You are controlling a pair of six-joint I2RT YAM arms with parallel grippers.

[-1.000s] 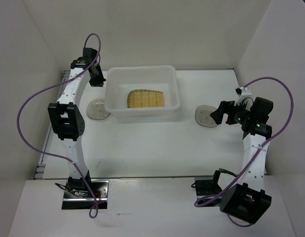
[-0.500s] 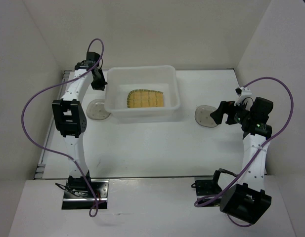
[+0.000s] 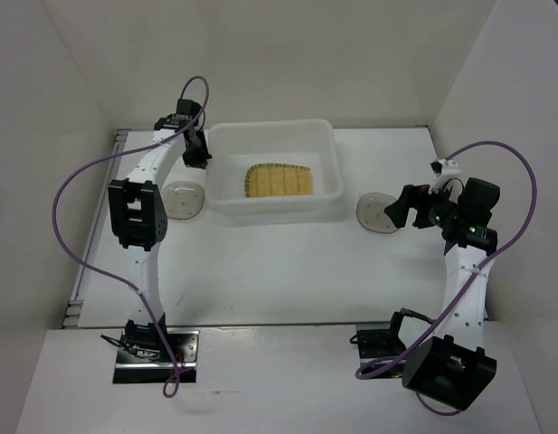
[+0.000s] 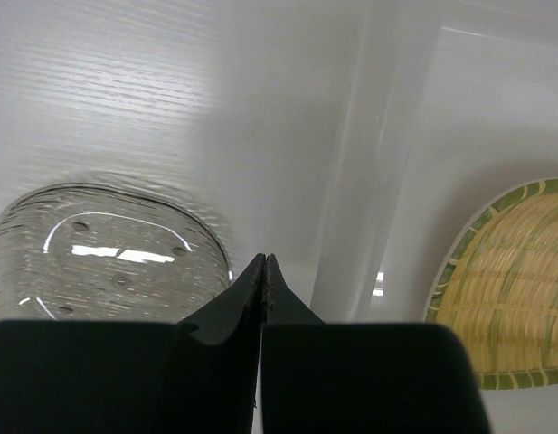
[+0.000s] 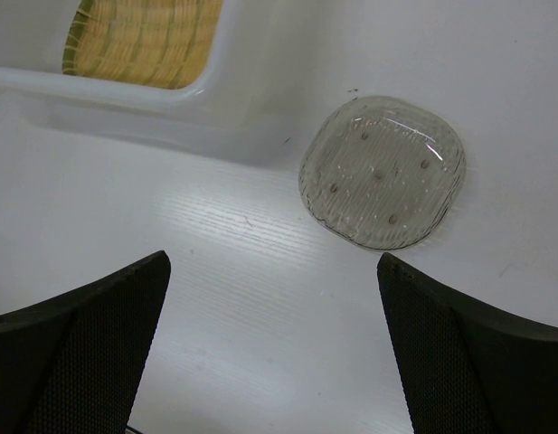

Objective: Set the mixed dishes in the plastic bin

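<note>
White table (image 3: 288, 271) | plate (image 3: 279, 181) in bin (image 3: 279, 209) | L dish (image 3: 183, 200), R dish (image 3: 378, 214) beside

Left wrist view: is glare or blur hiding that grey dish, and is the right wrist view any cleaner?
Left wrist view: white streaks of glare on the left grey dish, its near edge hidden by the shut left pincer; bin wall soft. Right wrist view: right grey dish sharp, faint rim glint.

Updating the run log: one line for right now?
plate in bin | left dish, right dish on table | left pincer shut, empty | right pincer open, empty
</note>
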